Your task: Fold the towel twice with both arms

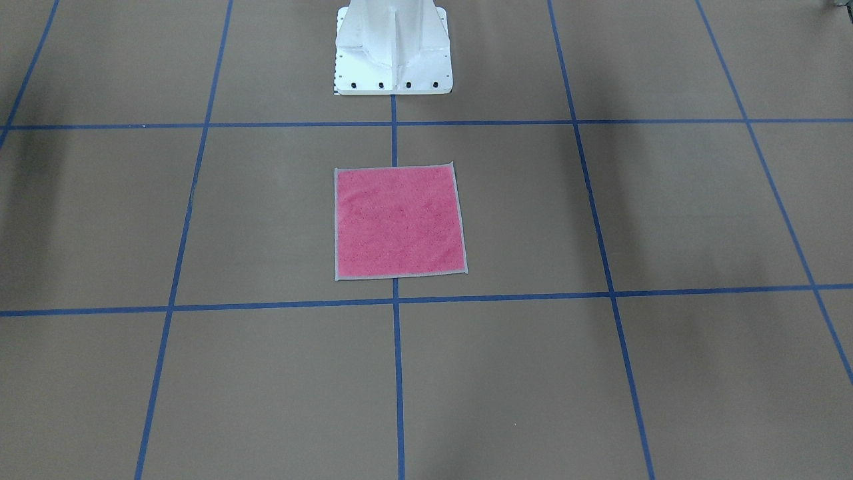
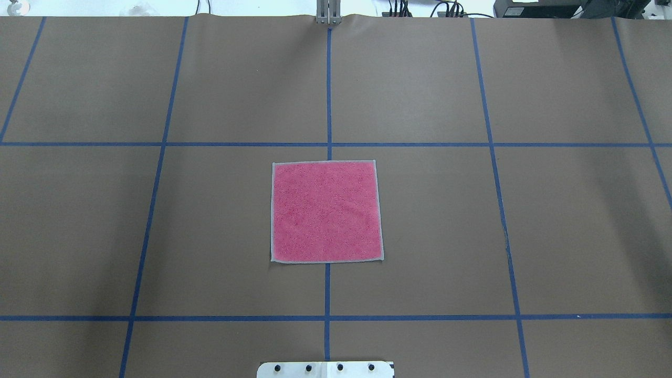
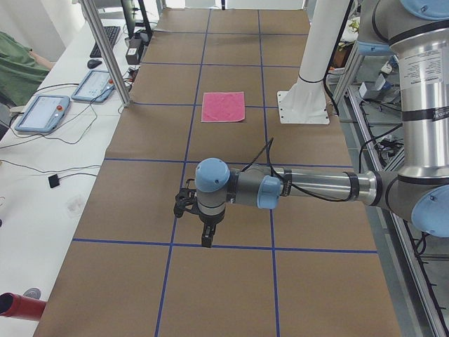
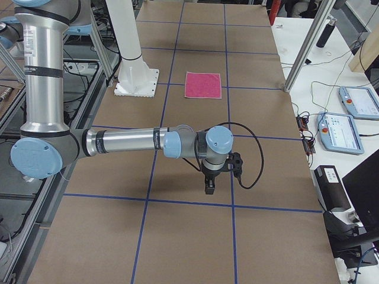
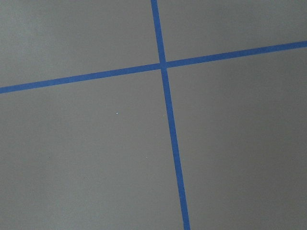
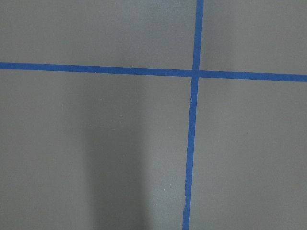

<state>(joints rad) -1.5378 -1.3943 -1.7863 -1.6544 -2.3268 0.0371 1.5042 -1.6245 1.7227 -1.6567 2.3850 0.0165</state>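
The towel lies flat and unfolded, pink face up, with a pale grey hem, at the table's middle in the overhead view. It also shows in the left side view and the right side view. My left gripper hangs over the table far from the towel, towards the table's left end. My right gripper hangs likewise towards the right end. Both show only in the side views, so I cannot tell whether they are open or shut. Both wrist views show only brown paper and blue tape.
The white pedestal base stands just behind the towel on the robot's side. Blue tape lines grid the brown table cover. Teach pendants and cables lie on the white bench beyond the table's far edge.
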